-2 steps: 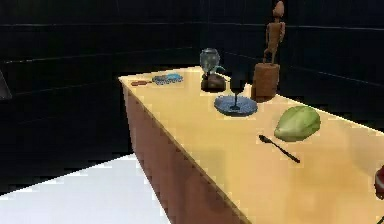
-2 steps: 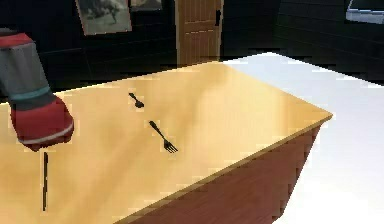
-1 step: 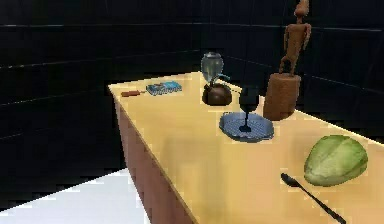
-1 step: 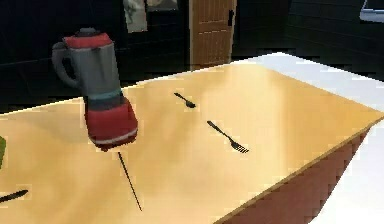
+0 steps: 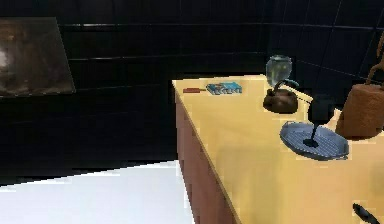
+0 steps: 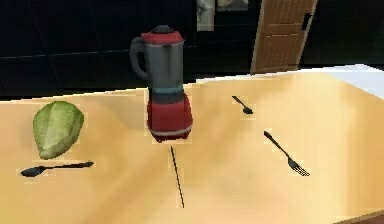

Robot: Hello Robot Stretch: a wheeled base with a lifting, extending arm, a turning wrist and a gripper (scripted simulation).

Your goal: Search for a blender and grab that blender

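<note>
A blender (image 6: 165, 85) with a red base, a grey jar and a red lid stands upright on the yellow wooden counter (image 6: 220, 170), near the middle of the arm side view. A thin dark rod (image 6: 177, 177) lies on the counter just in front of the blender's base, running toward the near edge.
On the counter lie a green cabbage (image 6: 55, 128), a dark spoon (image 6: 55, 169), a second spoon (image 6: 243, 104) and a fork (image 6: 286, 152). A wooden door (image 6: 283, 35) stands behind. The forward view's counter (image 5: 240, 150) bears a blue-grey plate (image 5: 314, 140), a dark goblet (image 5: 320, 110), a glass vessel (image 5: 280, 85) and a brown basket (image 5: 362, 110). White floor (image 5: 90, 195) lies left.
</note>
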